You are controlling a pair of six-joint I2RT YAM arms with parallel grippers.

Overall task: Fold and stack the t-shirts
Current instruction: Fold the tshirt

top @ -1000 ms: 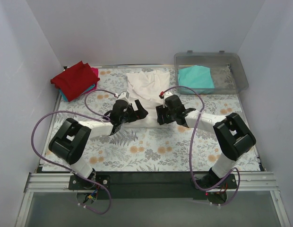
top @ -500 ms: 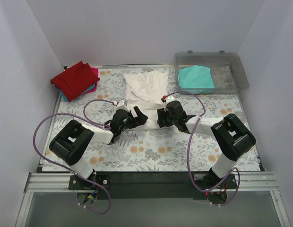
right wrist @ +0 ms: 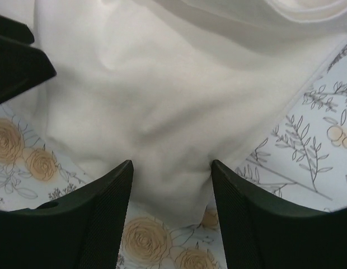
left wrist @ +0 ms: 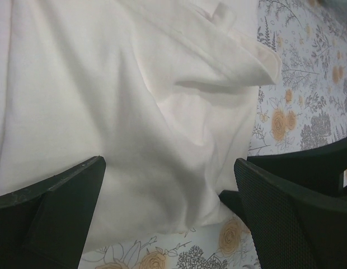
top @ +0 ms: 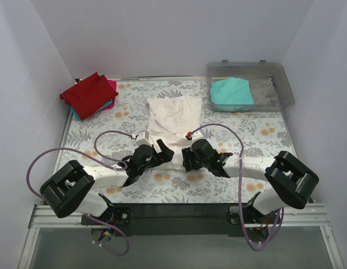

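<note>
Stand over the near hem of the white t-shirt [top: 172,112], laid lengthwise straight ahead: left claw [left wrist: 169,168] wide open, right claw [right wrist: 171,168] half open, equally close.

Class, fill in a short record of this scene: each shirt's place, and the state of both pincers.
white t-shirt: spread out, middle of table
red-topped pile: folded, far left corner
teal t-shirt: folded, inside clear bin, far right
left pincer: open, at white t-shirt's near edge
right pincer: open, at the same edge
</note>
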